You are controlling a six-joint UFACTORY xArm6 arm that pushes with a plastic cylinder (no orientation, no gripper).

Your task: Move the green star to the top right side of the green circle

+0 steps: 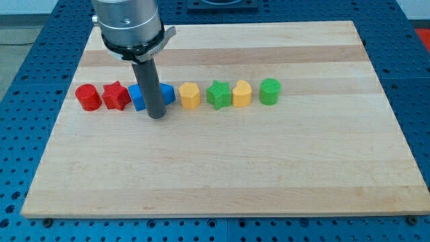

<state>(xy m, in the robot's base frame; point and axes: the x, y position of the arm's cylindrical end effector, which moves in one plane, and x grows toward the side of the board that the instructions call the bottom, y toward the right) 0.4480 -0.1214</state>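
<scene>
Fingers do not exist on this arm, so nothing opens, closes or grips; the arm ends in a straight dark rod, and my tip (156,117) rests on the wooden board (222,168) at the view's left of centre, just in front of the row of blocks; it stands right before the two blue blocks, hiding the place where they meet, so whether it touches either I cannot tell.

Blocks run in one line across the upper-middle of the frame; from the view's left: a red cylinder (87,97), a red star (115,95) touching it or nearly so, a blue block (138,97) whose shape the rod partly hides, another blue block (167,93) peeping out at the rod's right, a yellow block (190,95) of roughly hexagonal shape, the green star (218,94), a second yellow block (242,93) just beside it, and the green circle (269,91) at the row's right end.

So the green star sits to the left of the green circle, level with it, with the second yellow block between them; it lies well apart from my tip, to the tip's right; around the board shows a blue perforated table (27,134).
</scene>
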